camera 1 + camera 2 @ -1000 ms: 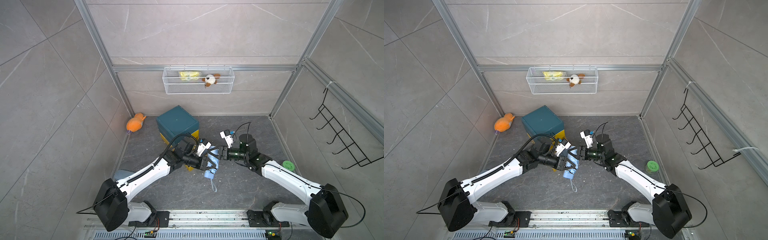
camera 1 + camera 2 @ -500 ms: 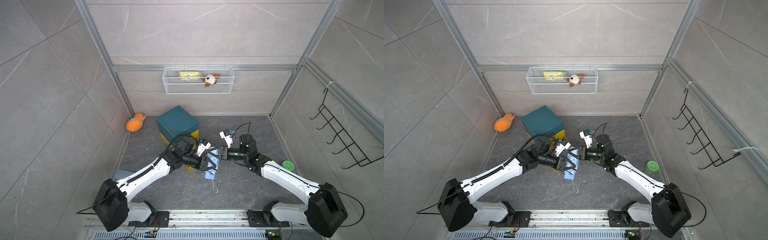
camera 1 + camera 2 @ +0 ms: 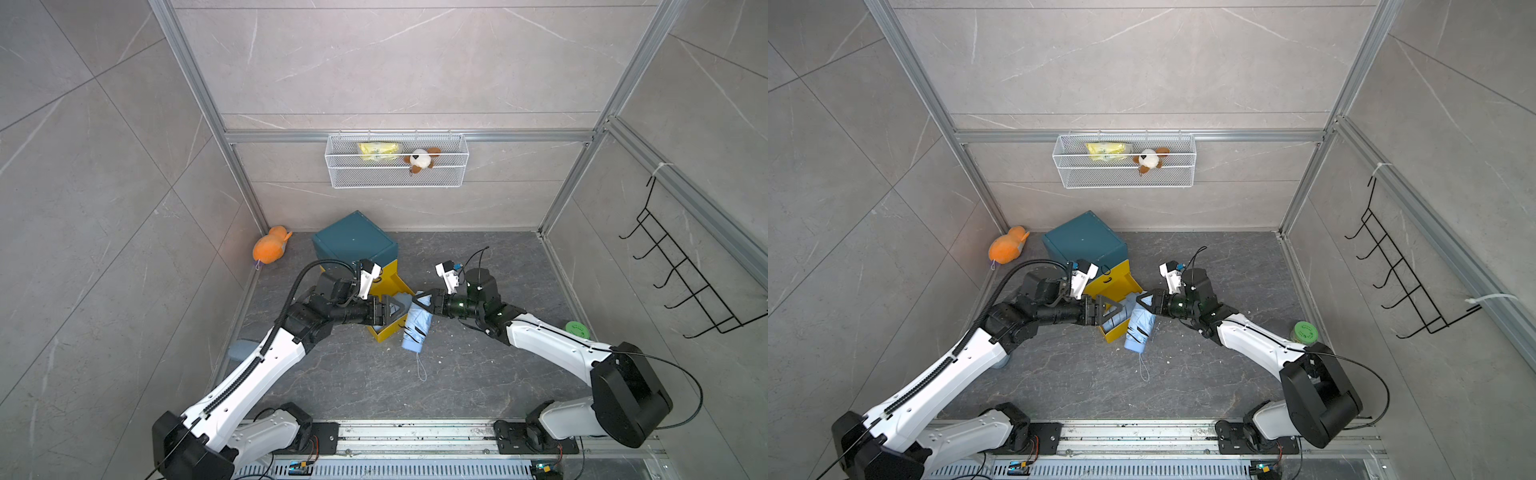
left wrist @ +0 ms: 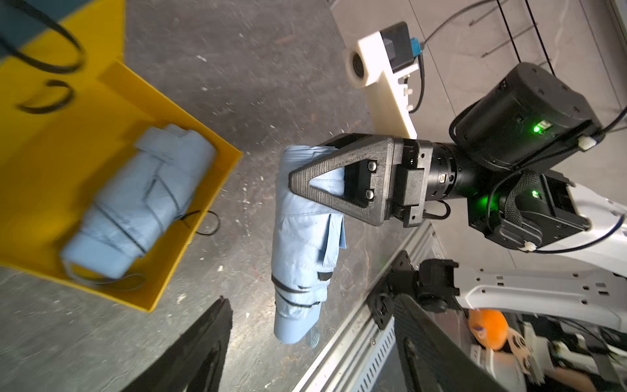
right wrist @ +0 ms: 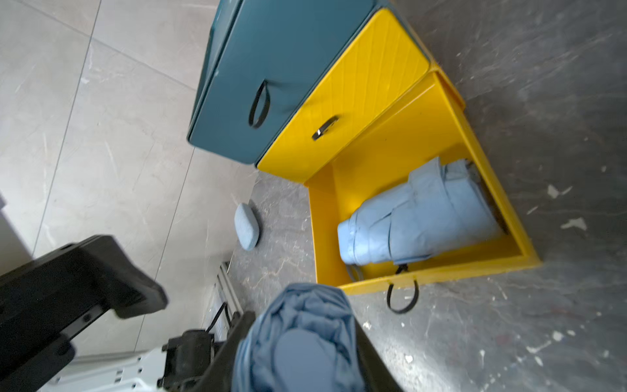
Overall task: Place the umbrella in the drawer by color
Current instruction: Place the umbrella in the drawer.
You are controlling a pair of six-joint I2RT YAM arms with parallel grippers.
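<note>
While the right gripper (image 3: 420, 302) clamps the blue umbrella (image 3: 415, 329), the left gripper (image 3: 395, 309) gapes empty beside it.
Wrist views bare a second umbrella (image 5: 417, 217) in the drawer (image 5: 390, 142); forearms level, converging.

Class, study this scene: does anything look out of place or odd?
Yes. A pale blue umbrella lies in the open yellow drawer, a colour mismatch, while the teal drawer on top is shut. White flecks litter the floor.

Bright, even light; wrist views soft, stowed umbrella (image 4: 135, 203) seemingly motion-blurred.
</note>
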